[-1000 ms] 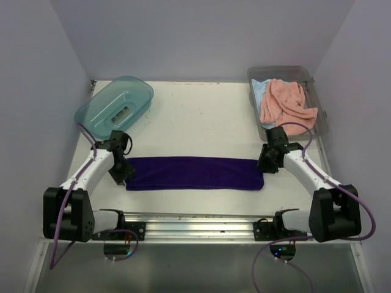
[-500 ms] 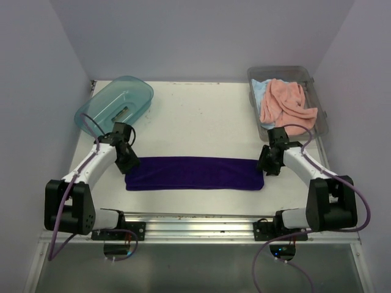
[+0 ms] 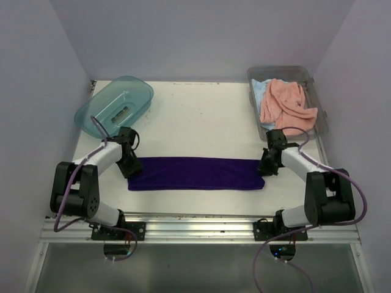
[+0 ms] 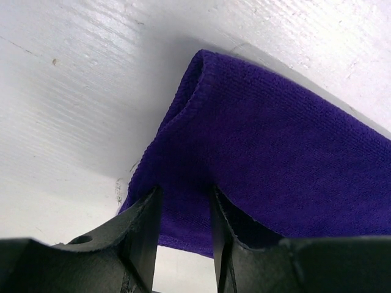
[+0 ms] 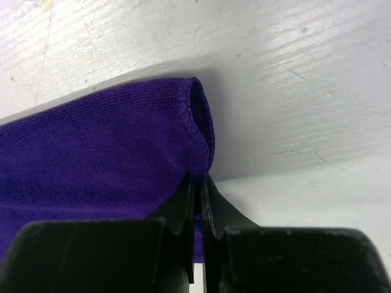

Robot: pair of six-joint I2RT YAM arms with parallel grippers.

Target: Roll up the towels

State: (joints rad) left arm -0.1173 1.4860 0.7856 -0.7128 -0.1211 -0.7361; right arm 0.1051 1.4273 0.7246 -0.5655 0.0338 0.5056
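The dark purple towel [image 3: 195, 173] lies folded in a long strip across the table's front half. My left gripper [image 3: 131, 166] is at its left end. In the left wrist view the left gripper [image 4: 184, 195] is open, its fingers [image 4: 143, 226] straddling the purple towel [image 4: 275, 159] near its corner. My right gripper [image 3: 266, 165] is at the strip's right end. In the right wrist view the right gripper [image 5: 197, 180] is shut on the towel's hemmed edge [image 5: 198, 137]. The salmon pink towel [image 3: 284, 101] and light blue towel [image 3: 259, 90] lie bunched in the bin.
A clear grey plastic bin [image 3: 281, 69] stands at the back right, just beyond my right arm. A teal translucent tub [image 3: 116, 104] sits tilted at the back left, close behind my left arm. A metal rail [image 3: 195, 220] runs along the near edge.
My left gripper has slid right and slightly away, onto the towel's left end, with its arm folding back. The towel's left edge shifted a little right. The right gripper barely moved.
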